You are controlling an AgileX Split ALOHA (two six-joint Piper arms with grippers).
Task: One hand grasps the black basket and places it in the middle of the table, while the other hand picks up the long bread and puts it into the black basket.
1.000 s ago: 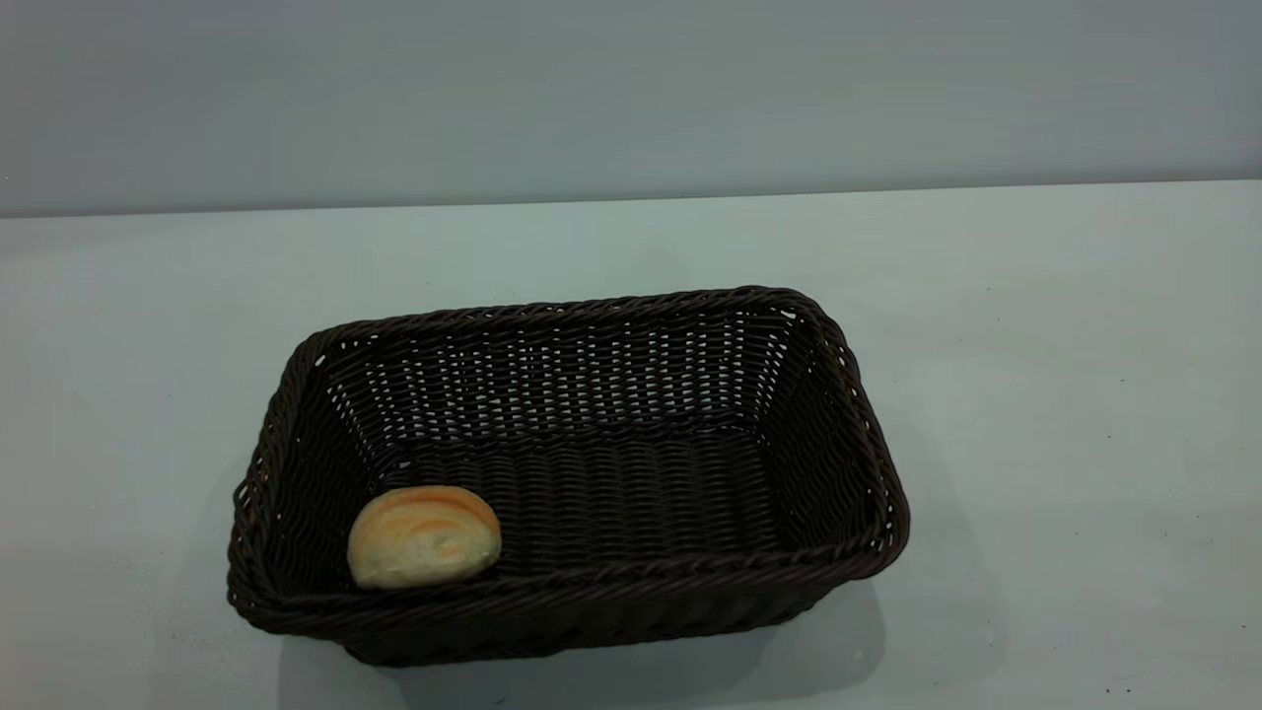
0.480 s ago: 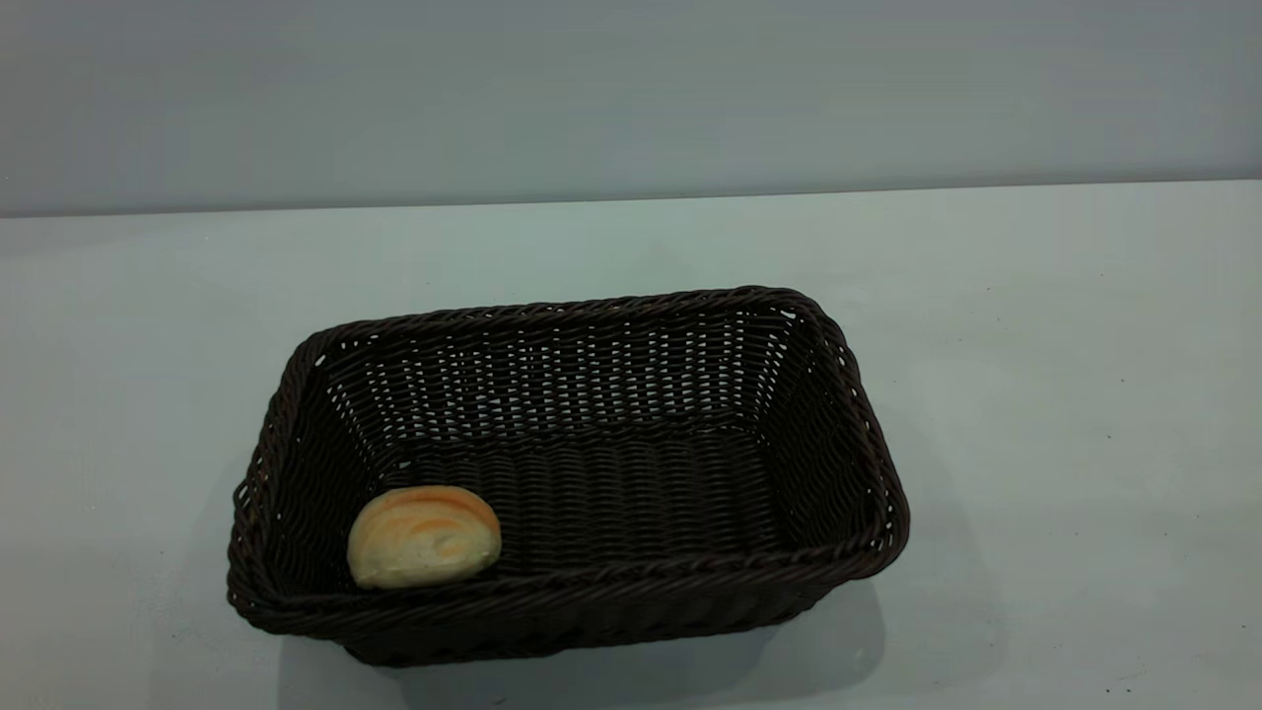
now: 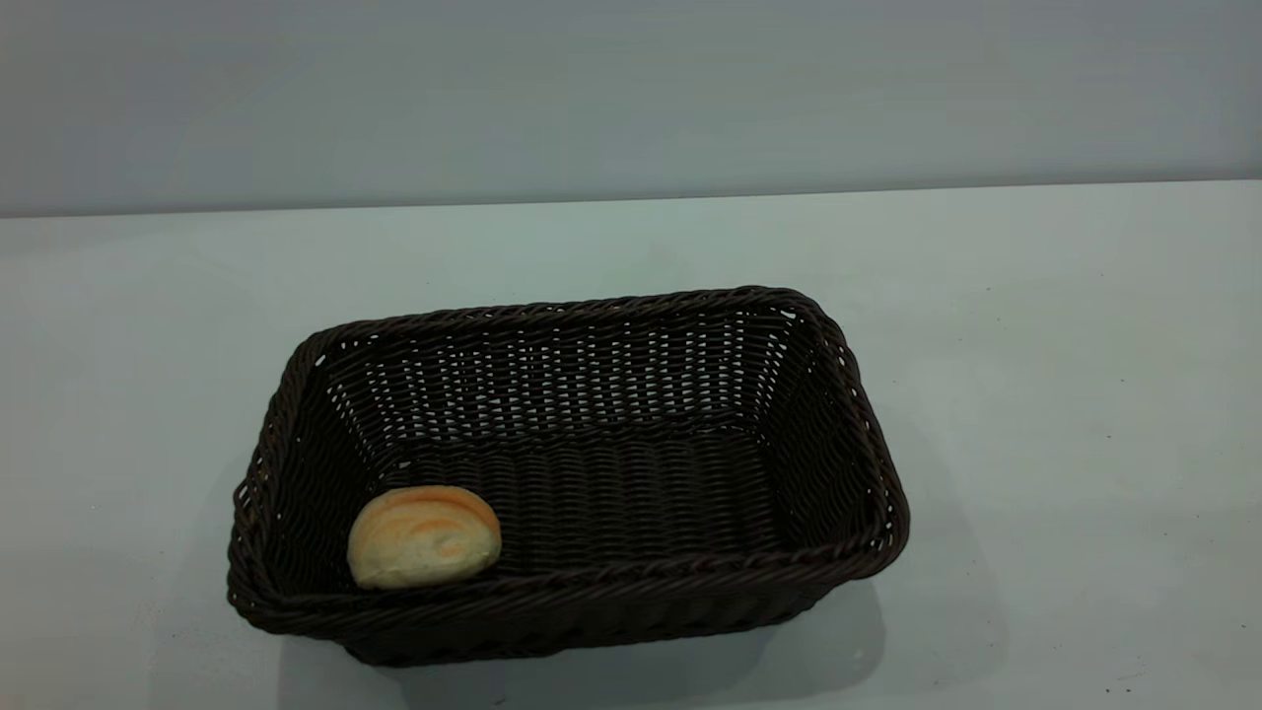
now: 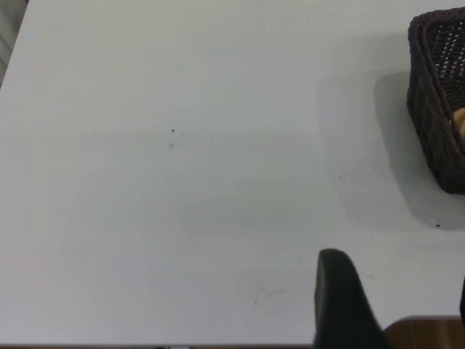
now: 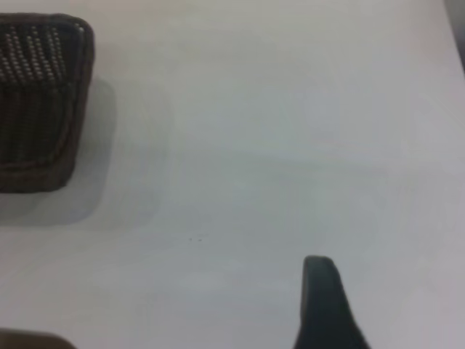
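Note:
The black basket stands on the white table near its middle. The long bread lies inside it, against the front left corner, seen end-on. Neither gripper shows in the exterior view. In the left wrist view the left gripper hangs open and empty over bare table, well off from the basket's end, where a sliver of bread shows. In the right wrist view the right gripper shows one dark finger over bare table, far from the basket's other end; it holds nothing.
A grey wall runs behind the table's far edge. The table's near edge with brown beyond it shows in the left wrist view. Wide bare tabletop lies on both sides of the basket.

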